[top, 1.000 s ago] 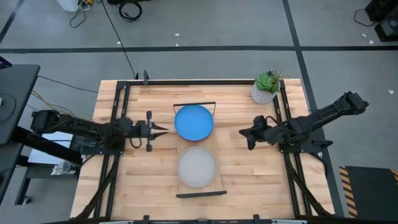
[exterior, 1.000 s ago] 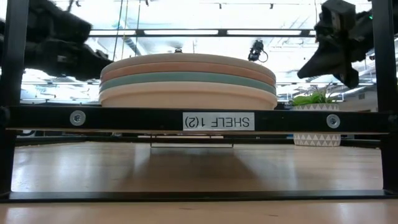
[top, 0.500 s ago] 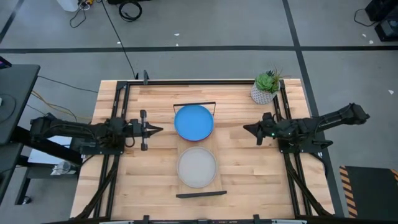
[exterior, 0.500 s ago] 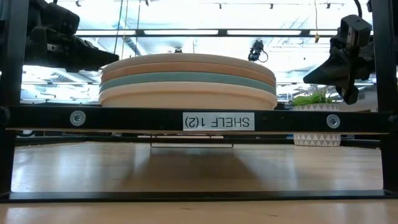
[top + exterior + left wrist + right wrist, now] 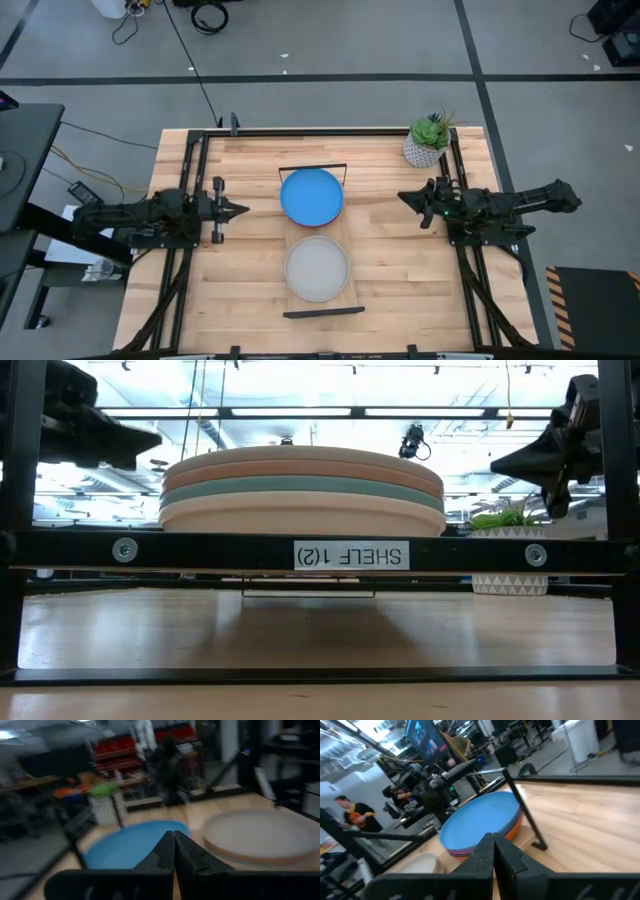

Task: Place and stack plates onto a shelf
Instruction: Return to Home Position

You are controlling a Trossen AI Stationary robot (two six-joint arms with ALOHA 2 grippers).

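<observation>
Stacking looks finished, blue-topped pile (image 5: 312,196) and grey-topped pile (image 5: 318,268) filling the shelf (image 5: 342,236), with left end effector (image 5: 240,210) and right end effector (image 5: 402,197) either side of it, both closed on nothing.

Left gripper (image 5: 241,210), right gripper (image 5: 403,198): farther apart.

1. Floor (image 5: 330,40) is plain grey with dark tape lines (image 5: 300,77) across it, plus loose cables (image 5: 205,15) lying around.
2. A black desk (image 5: 25,150) sits off to the left, and there's a mat with a yellow-black striped edge (image 5: 557,300) on the right.
3. Long strip lights (image 5: 300,412) overhead, pretty bright.
4. Further back are red racks (image 5: 112,757) (storage shelving I think, it's blurry), a blue screen (image 5: 422,735), a white bin (image 5: 580,740) and a person (image 5: 350,810).
</observation>
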